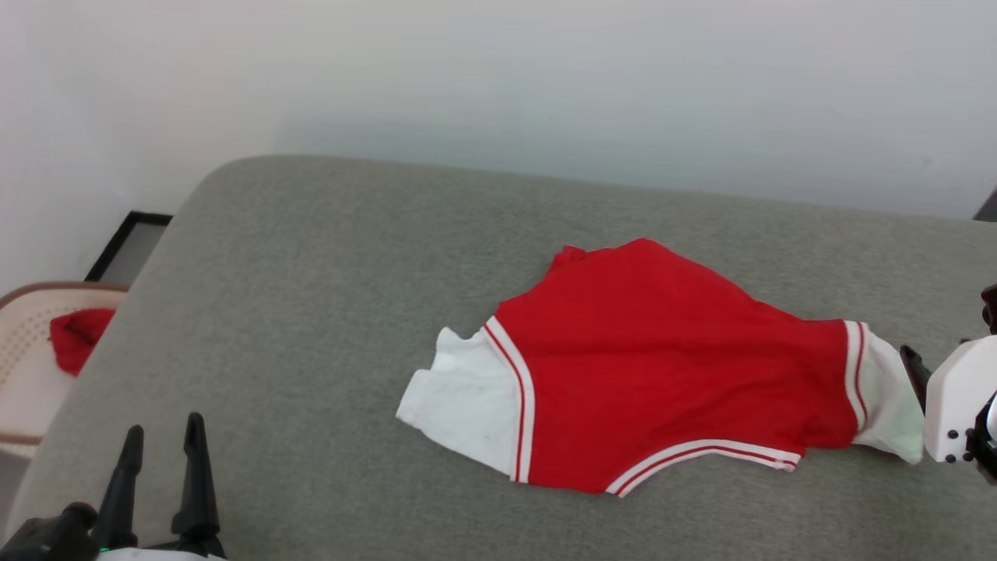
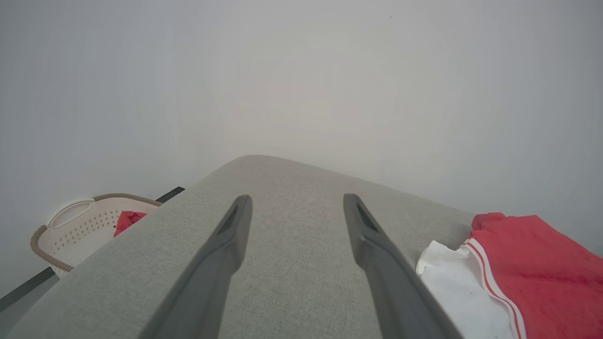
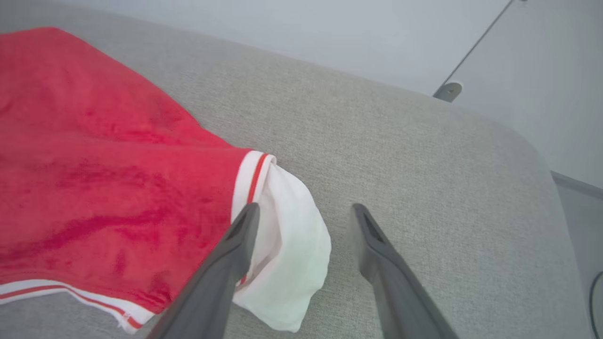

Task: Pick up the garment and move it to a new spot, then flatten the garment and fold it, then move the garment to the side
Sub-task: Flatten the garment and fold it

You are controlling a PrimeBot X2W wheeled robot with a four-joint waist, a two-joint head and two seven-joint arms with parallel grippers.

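1. Spotting the garment [image 1: 662,366] lying spread on the grey fabric-covered worktop [image 1: 311,312], right of centre in the head view, with a red body, one white sleeve toward the middle of the frame and the other toward the right edge.
2. Noting red-and-white striped trim at both sleeve seams and along the lower hem.
3. Finding the left gripper [image 1: 163,427] at the lower left of the head view, with fingers pointing up the frame, apart, holding nothing, well apart from the garment.
4. Matching that in the left wrist view: left gripper [image 2: 297,200] with fingers spread over bare worktop [image 2: 292,263], and the garment [image 2: 541,268] at the lower right, its white sleeve just beside the right-hand finger.
5. Reading the right wrist view: right gripper [image 3: 306,207] with fingers wide apart, clamped on nothing, the left-hand finger crossing in front of the white sleeve of the garment [image 3: 94,165]. Cannot tell whether finger and cloth touch.
6. Catching one of those fingers [image 1: 913,370] at the right edge of the head view, just beside the sleeve's end.
7. Seeing a pale perforated basket [image 1: 27,319] at the left edge of the head view, with a small red cloth [image 1: 78,339] inside. Same basket [image 2: 82,230] and cloth [image 2: 127,220] at the lower left of the left wrist view.
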